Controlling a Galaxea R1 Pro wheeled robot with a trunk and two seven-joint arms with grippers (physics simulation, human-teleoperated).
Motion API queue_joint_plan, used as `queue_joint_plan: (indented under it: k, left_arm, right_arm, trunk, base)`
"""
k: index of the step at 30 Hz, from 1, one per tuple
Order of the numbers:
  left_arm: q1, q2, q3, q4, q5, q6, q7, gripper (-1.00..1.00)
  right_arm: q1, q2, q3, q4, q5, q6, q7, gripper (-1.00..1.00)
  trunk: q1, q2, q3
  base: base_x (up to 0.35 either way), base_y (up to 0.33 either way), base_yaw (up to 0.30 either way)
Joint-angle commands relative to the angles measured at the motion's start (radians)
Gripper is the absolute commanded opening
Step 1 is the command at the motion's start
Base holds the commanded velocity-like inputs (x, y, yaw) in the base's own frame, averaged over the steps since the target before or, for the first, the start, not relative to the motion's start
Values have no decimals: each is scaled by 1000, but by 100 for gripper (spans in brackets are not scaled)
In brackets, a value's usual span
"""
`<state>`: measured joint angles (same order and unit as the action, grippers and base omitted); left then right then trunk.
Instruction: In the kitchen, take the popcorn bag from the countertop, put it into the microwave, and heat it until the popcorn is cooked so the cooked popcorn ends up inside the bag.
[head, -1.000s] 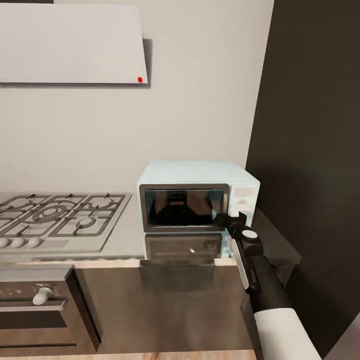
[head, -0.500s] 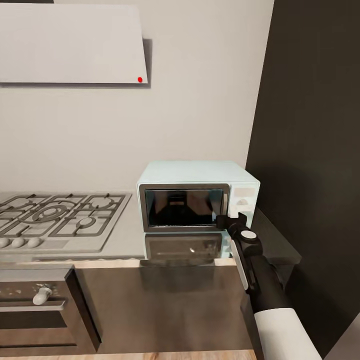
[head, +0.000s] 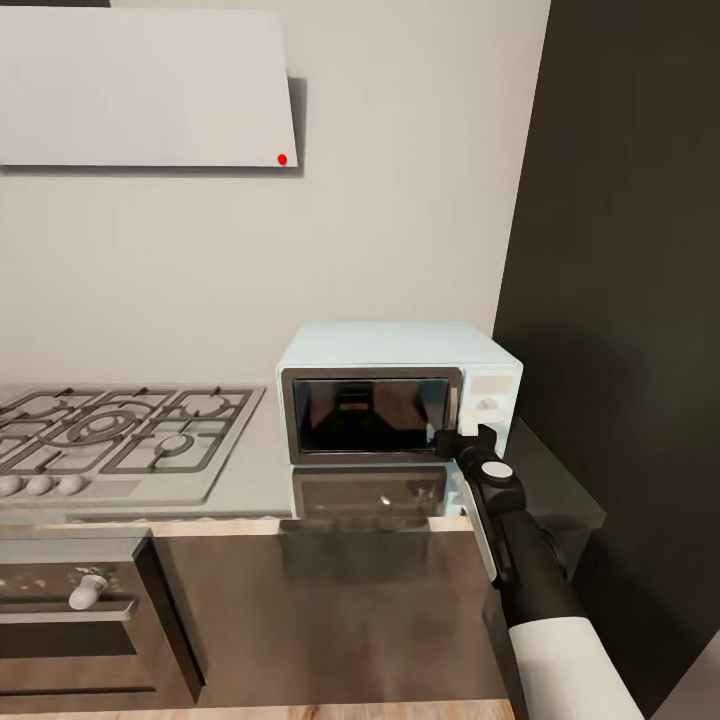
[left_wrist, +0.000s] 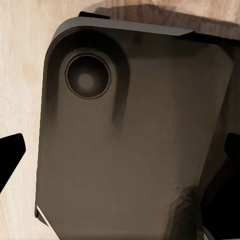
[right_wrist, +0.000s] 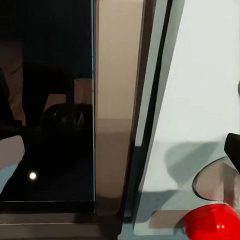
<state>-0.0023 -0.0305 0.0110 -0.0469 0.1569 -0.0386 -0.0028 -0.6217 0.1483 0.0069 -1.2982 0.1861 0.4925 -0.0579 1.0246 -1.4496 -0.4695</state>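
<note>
Scene: head view shows the microwave (head: 398, 392) on the countertop (head: 250, 470), gas hob (head: 115, 432) to its left, dark wall panel (head: 625, 300) to its right, built-in oven (head: 80, 620) below the hob.
Microwave door: shut, dark glass, steel trim along its right edge (right_wrist: 117, 100).
Right gripper (head: 464, 438): raised at the seam between door and knob panel, at the door's lower right corner; fingers look parted, nothing between them.
Right wrist view: very close to the door trim and pale panel; a red rounded control (right_wrist: 212, 224) sits near the frame corner.
Left gripper (left_wrist: 120, 150): dark finger tips at both frame edges, spread, nothing held; a dark rounded robot part lies between them over pale wood floor.
Popcorn bag: can't locate it, no sack on the visible worktop.
Step, judged: opening the door, or pressing a control.
How to do it well: catch the door's right edge, not the glass; pull straight out in an arc about the left hinge; keep the pull gentle so the light box doesn't slide.
Risk: fingers slipping onto the knobs.
</note>
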Motion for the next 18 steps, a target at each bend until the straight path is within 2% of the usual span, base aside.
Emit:
queue_joint_plan:
  k: [1, 18]
  left_arm:
    - [-1, 0, 0, 1, 7, -3, 0, 100]
    - [-1, 0, 0, 1, 7, -3, 0, 100]
  right_arm:
    - [-3, 0, 1, 4, 0, 5, 7, 100]
    - [-3, -1, 1, 4, -5, -1, 8, 100]
  trunk:
    - [0, 0, -1]
    - [0, 0, -1]
  base:
    - [0, 0, 0]
    - [0, 23, 0]
